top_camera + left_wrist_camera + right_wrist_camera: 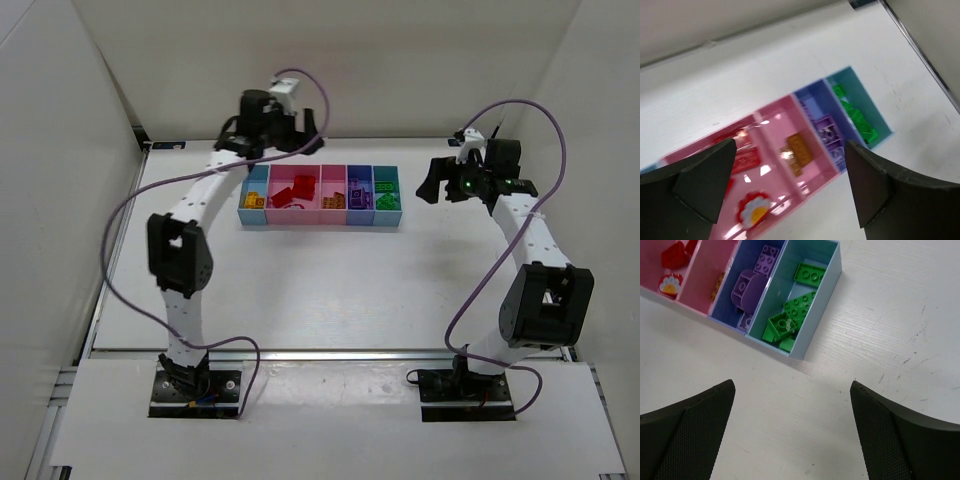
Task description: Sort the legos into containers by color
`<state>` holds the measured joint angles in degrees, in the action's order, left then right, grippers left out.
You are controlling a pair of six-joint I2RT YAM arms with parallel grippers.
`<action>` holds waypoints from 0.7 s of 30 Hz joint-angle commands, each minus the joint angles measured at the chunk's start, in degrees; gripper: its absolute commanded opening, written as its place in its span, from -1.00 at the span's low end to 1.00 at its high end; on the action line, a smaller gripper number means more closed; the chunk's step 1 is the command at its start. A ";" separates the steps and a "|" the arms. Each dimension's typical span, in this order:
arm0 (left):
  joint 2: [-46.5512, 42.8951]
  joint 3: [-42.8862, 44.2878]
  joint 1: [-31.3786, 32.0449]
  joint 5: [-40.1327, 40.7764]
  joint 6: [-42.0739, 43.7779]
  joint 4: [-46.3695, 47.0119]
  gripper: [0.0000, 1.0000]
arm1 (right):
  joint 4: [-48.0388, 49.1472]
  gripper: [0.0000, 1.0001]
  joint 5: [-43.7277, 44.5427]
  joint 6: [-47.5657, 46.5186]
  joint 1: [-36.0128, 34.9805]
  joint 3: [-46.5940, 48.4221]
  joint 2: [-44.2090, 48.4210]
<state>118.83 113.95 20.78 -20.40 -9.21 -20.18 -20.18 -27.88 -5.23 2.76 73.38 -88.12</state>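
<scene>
I see the legos [300, 185] all lying inside the tray [320, 222], which sits toward the far side of the table [320, 300], between the two arms. Reading the top view from left to right:
- yellow bricks [254, 201] are in the light blue end compartment
- red bricks [285, 196] are in the first pink one
- orange bricks [334, 200] are in the second pink one
- purple bricks [359, 195] are in the darker blue one
- green bricks [386, 197] are in the light blue compartment at the right end

On my left wrist view a red-and-white flower piece [757, 212] lies with the red ones. My left gripper [787, 192] hangs above the left part of the tray, its fingers [705, 185] spread wide with nothing between them. My right gripper [790, 427] hangs above bare table just off the tray's right end, near the green compartment, jaws likewise wide apart and holding nothing. White walls [60, 150] enclose the table on three sides.
</scene>
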 commanded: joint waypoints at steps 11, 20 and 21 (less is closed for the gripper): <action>-25.21 -27.45 -30.26 4.40 10.69 -18.57 0.99 | 2.69 0.98 -3.76 -8.30 3.03 -3.16 -1.97; -34.97 -46.00 -30.88 11.53 10.18 -12.61 0.99 | 3.05 0.98 -4.55 -9.70 7.60 -5.62 -0.22; -35.33 -47.14 -30.88 11.53 10.01 -12.25 0.99 | 2.87 0.98 -4.73 -9.97 7.95 -6.40 0.13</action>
<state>87.72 68.55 -10.17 -10.83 0.82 -35.51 -18.26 -30.92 -13.32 9.56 68.62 -90.00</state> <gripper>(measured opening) 0.995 0.989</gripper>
